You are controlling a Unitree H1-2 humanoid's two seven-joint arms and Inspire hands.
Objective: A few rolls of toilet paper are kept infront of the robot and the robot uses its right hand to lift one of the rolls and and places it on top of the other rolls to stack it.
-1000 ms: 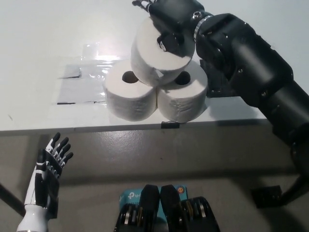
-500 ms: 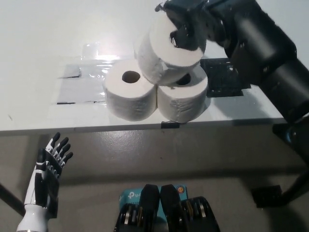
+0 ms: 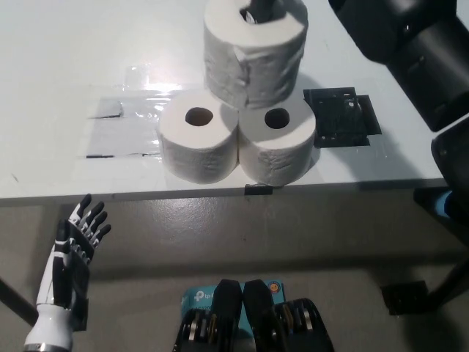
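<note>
Right hand [image 3: 262, 9]: black, at the top edge of the head view, mostly cut off; only a dark part shows in the core hole of the upper roll [image 3: 253, 51], and it holds that roll up. Right arm [image 3: 410, 51]: black, running from that hand toward the right edge. Upper roll: toilet paper, upright, directly below the hand, held up above the two rolls beneath it and behind their meeting line. Lower left roll [image 3: 198, 143] and lower right roll [image 3: 277, 143]: upright, touching side by side, below the hand and nearer the surface's [image 3: 58, 66] front edge. Black flat plate [image 3: 341, 117]: on the surface, just right of the lower right roll. Clear plastic sheet [image 3: 121, 128]: flat, left of the rolls. Left hand [image 3: 69, 268]: white, holding nothing, fingers spread, below the surface's front edge, far from the right hand.
</note>
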